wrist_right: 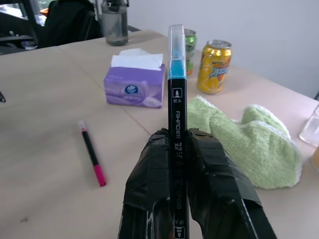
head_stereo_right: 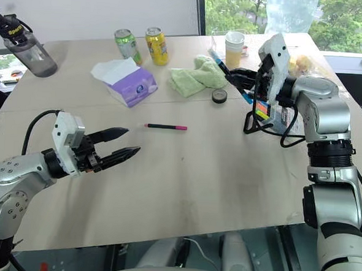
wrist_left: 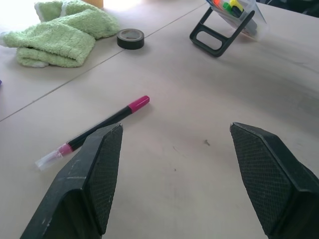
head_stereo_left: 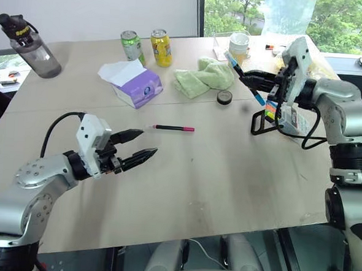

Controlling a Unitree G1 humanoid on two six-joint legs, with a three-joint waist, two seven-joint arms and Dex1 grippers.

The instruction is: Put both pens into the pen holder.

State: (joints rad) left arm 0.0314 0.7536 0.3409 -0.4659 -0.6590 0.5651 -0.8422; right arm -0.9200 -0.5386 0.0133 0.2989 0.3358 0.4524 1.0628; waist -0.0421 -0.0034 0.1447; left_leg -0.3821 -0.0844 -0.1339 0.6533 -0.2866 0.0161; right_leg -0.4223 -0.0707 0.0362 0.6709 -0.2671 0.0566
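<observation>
1. The right pincer (head_stereo_left: 256,82) is clamped on the blue-ended pen (wrist_right: 177,114), raised at the far right of the worktop (head_stereo_left: 215,180), just left of and above the pen holder (head_stereo_left: 279,114).
2. The step in hand looks like delivering this first pen. Next it must be carried over the holder's open top and tipped end-down before the fingers let go; the coloured marker tips (wrist_left: 230,6) already inside leave little room, so the aim needs care.
3. The pink-ended pen (head_stereo_left: 174,128) lies flat near the worktop's middle, well apart from the holder.
4. The left pincer (head_stereo_left: 138,146) stands wide and empty, held above the worktop near the left, pointing toward that pen; picking it up would be its job.
5. Writing: the blue-ended pen's barrel carries white print reading roughly "AIHAO", though I cannot be sure of every letter. The purple tissue box (wrist_right: 134,87) has a round logo too small to read, and the yellow can (wrist_right: 214,67) shows lettering I cannot make out.
</observation>
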